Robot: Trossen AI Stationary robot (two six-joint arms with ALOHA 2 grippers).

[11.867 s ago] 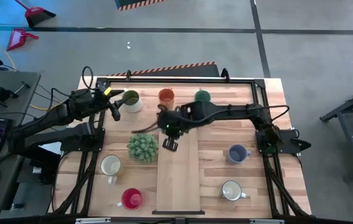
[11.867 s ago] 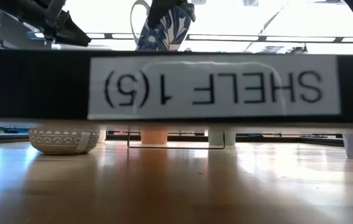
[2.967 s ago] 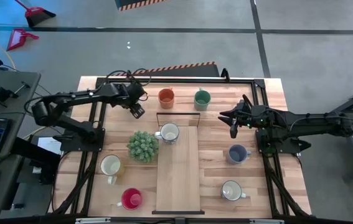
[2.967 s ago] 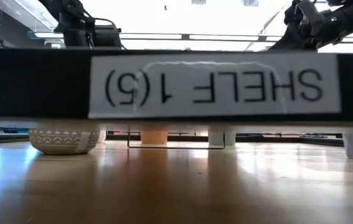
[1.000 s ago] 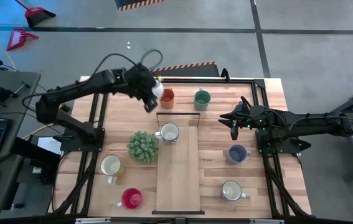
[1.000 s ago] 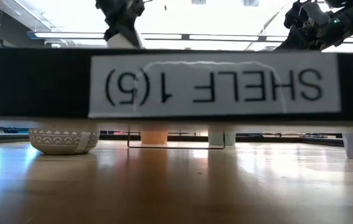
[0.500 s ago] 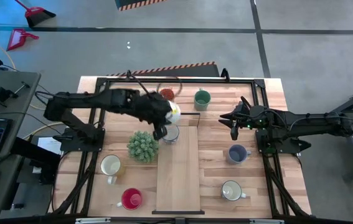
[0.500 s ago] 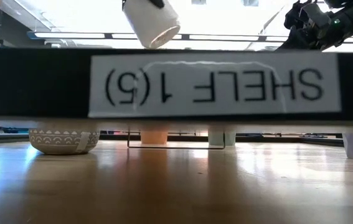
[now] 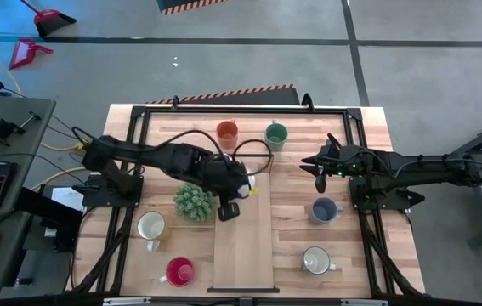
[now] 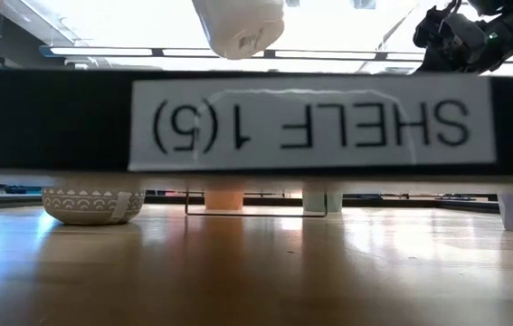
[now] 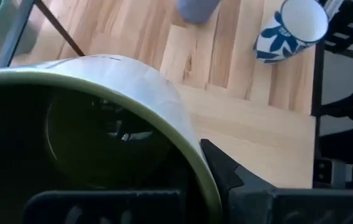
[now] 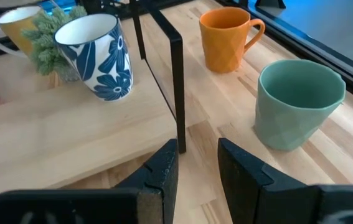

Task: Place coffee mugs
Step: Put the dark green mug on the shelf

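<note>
Light wooden table [image 9: 351, 246] with a raised shelf board [image 9: 243, 246] down its middle, grey floor around it. The left gripper [image 9: 232, 194] is stretched out over the back end of the board, fingers pinched tight on the wall of the olive mug [image 10: 238, 25]. The mug hangs tilted in the air above the board and has not been set down. The flower mug [image 11: 291, 28] stands on the board close to the carried one. The right gripper [image 9: 319, 174] hovers off the board's right side with a narrow gap between its fingers, holding nothing. The wire frame [image 12: 176, 81], orange mug [image 9: 227, 132] and teal mug [image 9: 275, 134] are just ahead of it.

Risks:
- The grip holds only the rim, so the tilted mug could swing or slip during the descent.
- If it comes down too near the flower mug it may knock that one over or push it off the board edge.
- The plant [image 9: 195, 201] sits right beside the left arm and could get brushed.
- A mug released while tilted may roll.

Versus earlier: three seconds ago the left gripper was at the back left of the table. Half a second ago it carried the mug nearer the wire frame and the flower mug was uncovered from above; now the arm hides it there. The right arm has moved back from over the board.
</note>
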